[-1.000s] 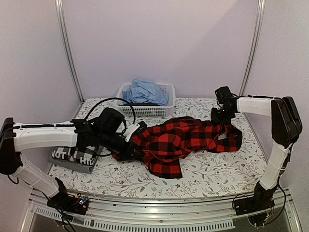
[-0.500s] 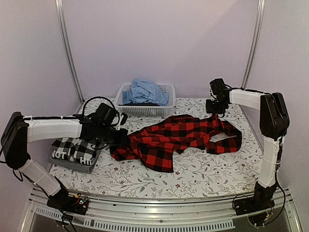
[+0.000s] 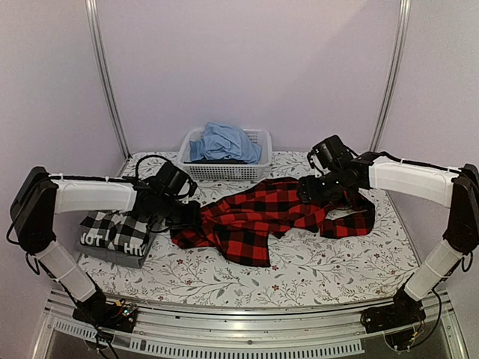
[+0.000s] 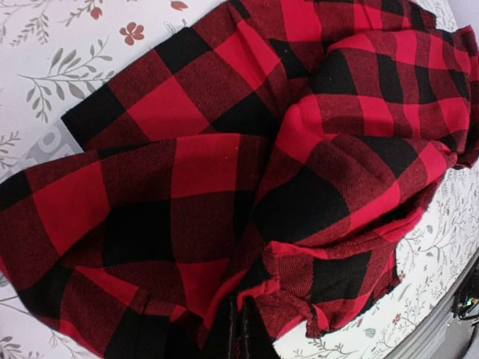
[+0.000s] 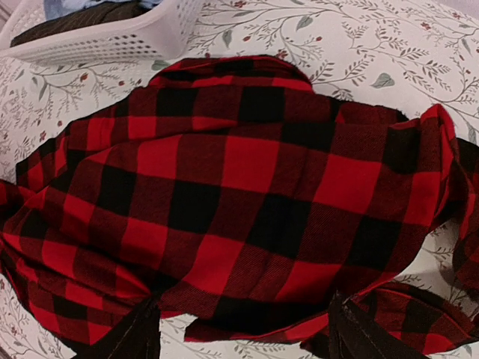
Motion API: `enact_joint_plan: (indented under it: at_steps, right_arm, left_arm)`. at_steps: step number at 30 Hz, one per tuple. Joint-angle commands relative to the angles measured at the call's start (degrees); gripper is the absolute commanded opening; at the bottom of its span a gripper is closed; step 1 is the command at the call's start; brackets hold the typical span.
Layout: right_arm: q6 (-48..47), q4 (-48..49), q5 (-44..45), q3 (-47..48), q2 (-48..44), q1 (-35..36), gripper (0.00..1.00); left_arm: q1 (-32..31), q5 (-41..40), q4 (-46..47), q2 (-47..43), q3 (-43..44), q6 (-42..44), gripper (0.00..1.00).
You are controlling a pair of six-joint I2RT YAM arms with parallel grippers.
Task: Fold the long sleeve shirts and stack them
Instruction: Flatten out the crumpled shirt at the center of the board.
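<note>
The red-and-black flannel shirt (image 3: 262, 217) lies crumpled across the middle of the table. My left gripper (image 3: 188, 215) sits at the shirt's left end, shut on a fold of the flannel (image 4: 224, 164); its jaws (image 4: 241, 340) pinch the cloth edge. My right gripper (image 3: 310, 191) hovers over the shirt's right half, open. Its two fingers (image 5: 138, 336) stand wide apart above the flannel (image 5: 247, 172), holding nothing. At the left, a folded black-and-white check shirt with white letters (image 3: 105, 245) rests on a plain grey shirt.
A white basket (image 3: 258, 161) holding blue cloth (image 3: 223, 142) stands at the back of the table, and its rim (image 5: 112, 37) shows beyond the flannel. The floral tablecloth (image 3: 337, 262) shows in front. Metal frame posts rise at the back corners.
My right gripper let go of the shirt's right end, opened, rose and swung left over the shirt. My left gripper drew the left end a little leftward.
</note>
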Motion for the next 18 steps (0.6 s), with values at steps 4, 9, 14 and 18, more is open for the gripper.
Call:
enact_joint_plan:
  at_steps: [4,9,14,18]
  right_arm:
    - [11.72,-2.5,1.48,-3.71,-1.37,7.68,0.75]
    - [20.92,-0.86,3.78,-3.46,4.26,8.4,0.66]
    - [30.22,-0.06,4.59,-4.7,6.08,8.78,0.58]
    - [35.34,-3.23,6.83,-3.02,7.04,11.47,0.54]
  left_arm:
    - [-0.25,-0.08,2.83,-4.78,-3.78,-0.58,0.0]
    - [-0.25,2.06,5.05,-7.43,-6.54,1.31,0.0]
    - [-0.27,4.25,6.85,-9.56,-8.49,2.72,0.0]
    - [-0.23,6.05,7.17,-10.32,-8.83,3.83,0.0]
